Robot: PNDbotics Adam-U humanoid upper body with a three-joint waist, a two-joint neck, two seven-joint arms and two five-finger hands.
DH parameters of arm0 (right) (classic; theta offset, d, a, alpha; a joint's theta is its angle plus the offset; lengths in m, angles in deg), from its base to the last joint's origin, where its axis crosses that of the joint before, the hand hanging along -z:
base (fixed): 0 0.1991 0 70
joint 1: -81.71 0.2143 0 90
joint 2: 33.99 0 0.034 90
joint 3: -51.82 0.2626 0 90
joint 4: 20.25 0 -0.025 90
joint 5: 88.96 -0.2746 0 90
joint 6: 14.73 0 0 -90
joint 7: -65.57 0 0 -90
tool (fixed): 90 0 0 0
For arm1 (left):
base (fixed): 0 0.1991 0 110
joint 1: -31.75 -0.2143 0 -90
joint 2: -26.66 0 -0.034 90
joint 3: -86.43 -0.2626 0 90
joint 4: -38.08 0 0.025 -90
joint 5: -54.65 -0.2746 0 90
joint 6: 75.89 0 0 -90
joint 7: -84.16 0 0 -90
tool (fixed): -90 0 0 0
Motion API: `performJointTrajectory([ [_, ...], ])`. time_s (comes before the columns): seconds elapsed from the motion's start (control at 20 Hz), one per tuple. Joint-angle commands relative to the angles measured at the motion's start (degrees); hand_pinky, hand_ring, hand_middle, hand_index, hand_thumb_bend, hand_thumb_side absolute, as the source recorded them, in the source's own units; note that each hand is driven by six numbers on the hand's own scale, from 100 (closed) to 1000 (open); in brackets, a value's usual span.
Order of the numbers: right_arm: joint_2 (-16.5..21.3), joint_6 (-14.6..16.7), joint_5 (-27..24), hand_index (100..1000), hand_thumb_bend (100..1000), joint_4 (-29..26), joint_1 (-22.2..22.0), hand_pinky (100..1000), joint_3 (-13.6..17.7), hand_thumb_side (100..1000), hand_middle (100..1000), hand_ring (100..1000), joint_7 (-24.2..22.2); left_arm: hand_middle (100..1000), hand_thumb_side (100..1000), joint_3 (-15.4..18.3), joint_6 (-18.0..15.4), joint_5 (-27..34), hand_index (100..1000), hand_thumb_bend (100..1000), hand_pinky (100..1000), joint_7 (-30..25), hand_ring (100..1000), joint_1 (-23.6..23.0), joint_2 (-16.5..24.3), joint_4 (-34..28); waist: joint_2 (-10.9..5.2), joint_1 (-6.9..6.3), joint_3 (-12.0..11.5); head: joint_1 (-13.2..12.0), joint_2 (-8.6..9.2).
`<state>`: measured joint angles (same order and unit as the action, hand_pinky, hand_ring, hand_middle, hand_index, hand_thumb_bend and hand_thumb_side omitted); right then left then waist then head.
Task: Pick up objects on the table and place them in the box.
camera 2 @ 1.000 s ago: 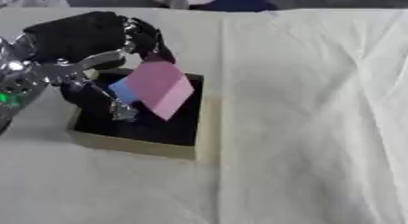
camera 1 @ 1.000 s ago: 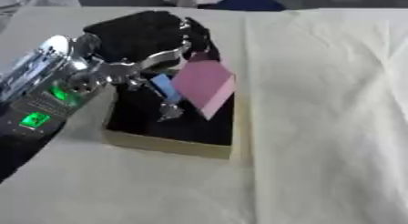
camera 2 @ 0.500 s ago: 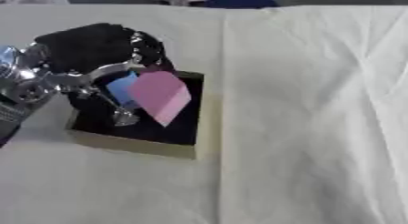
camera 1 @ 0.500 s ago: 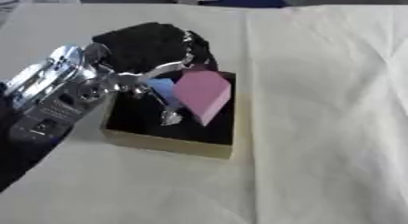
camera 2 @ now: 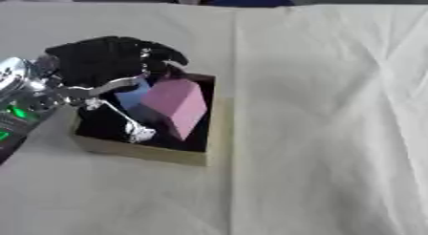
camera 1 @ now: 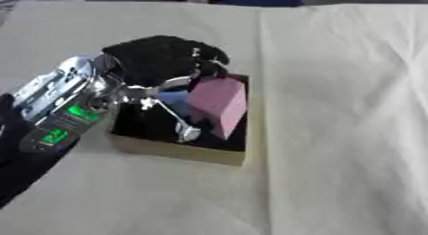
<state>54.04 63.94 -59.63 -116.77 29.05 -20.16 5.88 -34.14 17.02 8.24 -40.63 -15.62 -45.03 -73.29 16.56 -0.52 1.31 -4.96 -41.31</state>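
A shallow box point(camera 1: 180, 153) with tan walls and a black inside sits left of centre on the cream tablecloth. My left hand point(camera 1: 155, 59), black with silver joints, hangs over its far left part. Its fingers curl round the top of a pink block point(camera 1: 219, 100), which leans tilted inside the box against the right wall. Beside the block, partly under the hand, lies a light blue piece point(camera 2: 132, 96). A silver thumb point(camera 1: 182, 130) reaches down into the box. My right hand shows in no view.
The left forearm point(camera 1: 58, 117), silver with green lights, crosses the lower left. Creased cream cloth point(camera 1: 343, 114) covers the table to the right of the box and in front of it. Dark shapes lie along the far edge.
The pink block has come down from hanging above the box to leaning inside it, with the left hand lowering along with it. The camera has shifted slightly.
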Motion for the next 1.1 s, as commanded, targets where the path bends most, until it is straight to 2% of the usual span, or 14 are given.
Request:
performJointTrajectory([
  [0.05,1.85,0.0,-0.08,720,344,-0.42,1.06,790,0.4,825,475,852,0.22,922,504,1.46,0.34,-1.1,980,417,860,0.9,964,0.3,0.42,-1.7,-1.09,0.22,-0.15,0.22,-0.26],
  [0.35,1.84,0.02,0.08,720,344,-0.42,1.03,790,0.39,826,475,852,0.19,934,486,2.12,1.08,-1.73,983,465,866,1.17,973,-0.17,0.38,-2.82,-1.2,0.36,-0.31,0.29,-0.26],
  [0.45,1.97,0.04,-0.06,720,345,-0.46,0.89,790,0.4,826,475,852,0.21,942,430,2.24,1.18,-2.19,985,505,873,1.0,980,-0.27,0.41,-2.99,-1.22,0.37,-0.32,0.29,-0.22],
  [0.6,2.12,0.06,-0.25,720,345,-0.49,0.76,790,0.44,826,475,852,0.27,922,397,2.5,1.81,-2.28,977,447,856,0.97,964,-0.61,0.28,-3.14,-1.22,0.37,-0.33,0.29,-0.29],
  [0.7,2.19,0.06,-0.29,720,344,-0.52,0.71,790,0.48,826,475,852,0.33,903,373,3.0,2.82,-1.62,966,367,841,1.8,949,-0.83,0.11,-3.21,-1.23,0.38,-0.37,0.37,-0.4],
  [0.75,2.24,0.05,-0.26,721,344,-0.54,0.68,790,0.52,827,476,851,0.37,887,344,3.39,3.41,-1.03,954,243,824,2.46,931,-0.88,-0.12,-3.22,-1.25,0.4,-0.42,0.42,-0.46],
  [0.8,2.29,0.03,-0.22,721,344,-0.56,0.64,790,0.57,828,476,851,0.44,876,320,3.98,4.05,-0.26,947,156,815,3.27,920,-0.84,-0.4,-3.22,-1.28,0.42,-0.49,0.48,-0.56],
  [0.85,2.34,0.01,-0.15,721,342,-0.6,0.62,791,0.61,829,477,851,0.49,872,326,4.67,4.49,0.56,949,100,808,4.11,911,-0.78,-0.62,-3.23,-1.31,0.42,-0.58,0.49,-0.67],
  [0.9,2.39,0.01,-0.05,721,341,-0.68,0.58,791,0.65,830,477,851,0.55,873,364,5.65,4.56,1.4,958,100,802,4.95,905,-0.77,-0.82,-3.23,-1.35,0.42,-0.71,0.49,-0.8],
  [1.0,2.39,0.01,0.17,721,338,-0.93,0.54,791,0.71,833,479,851,0.67,878,522,7.98,4.09,3.1,968,100,794,6.66,895,-1.49,-1.08,-3.23,-1.39,0.41,-1.04,0.45,-1.0],
  [1.1,2.36,-0.03,0.42,722,335,-1.24,0.51,791,0.81,837,480,851,0.8,879,605,10.6,2.84,4.79,975,100,788,8.36,888,-3.08,-1.24,-3.23,-1.39,0.43,-1.38,0.38,-1.09],
])
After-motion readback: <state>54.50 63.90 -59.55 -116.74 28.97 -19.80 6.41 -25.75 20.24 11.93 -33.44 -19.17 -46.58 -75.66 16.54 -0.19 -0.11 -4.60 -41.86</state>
